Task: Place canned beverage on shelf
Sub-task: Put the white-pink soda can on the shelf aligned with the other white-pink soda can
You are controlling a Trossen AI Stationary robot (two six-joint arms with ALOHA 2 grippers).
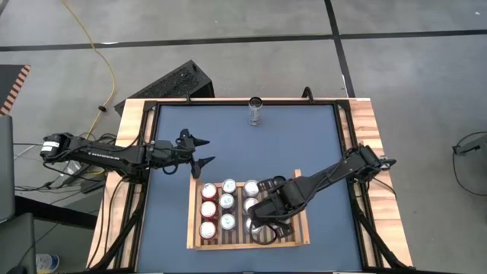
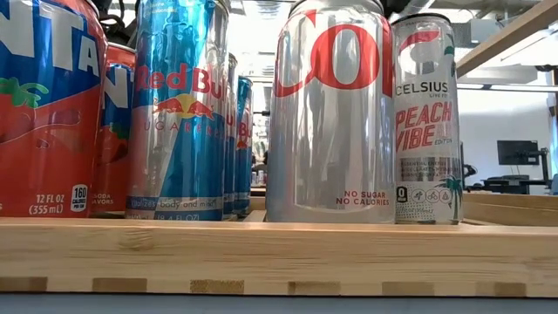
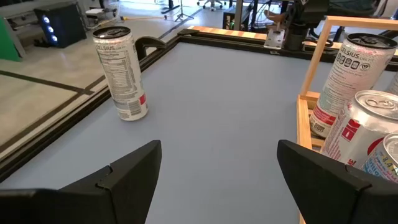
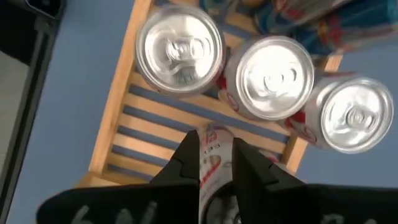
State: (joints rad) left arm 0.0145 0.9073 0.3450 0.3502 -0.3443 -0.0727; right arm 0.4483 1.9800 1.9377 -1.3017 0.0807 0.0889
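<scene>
The light-wood slatted shelf tray [image 1: 192,221] lies on the blue tabletop near its front edge and holds several upright cans [image 1: 218,205]. In the low view these are Fanta, Red Bull, a silver Coke [image 2: 330,113] and a Celsius [image 2: 427,118]. My right gripper [image 1: 262,227] is over the tray's right half, nearly shut and empty above a white-and-red can [image 4: 214,158]. My left gripper [image 1: 202,152] is open and empty over the tabletop, just left of the tray's far left corner. One more Celsius can [image 1: 255,110] stands alone at the table's far edge. My right gripper has nothing between its two fingers [image 4: 186,163]. The fingers come from above and point down. The can stays upright over the tray's slats [image 4: 149,124]; I cannot tell whether its base rests on them.
Three upright cans [image 4: 273,78] stand close beside the can below my right gripper in the tray. The tray's low rim [image 3: 305,124] is just right of my left gripper [image 3: 217,180]. The lone can [image 3: 121,71] is far ahead of it. Black frame rails edge the tabletop [image 1: 152,122].
</scene>
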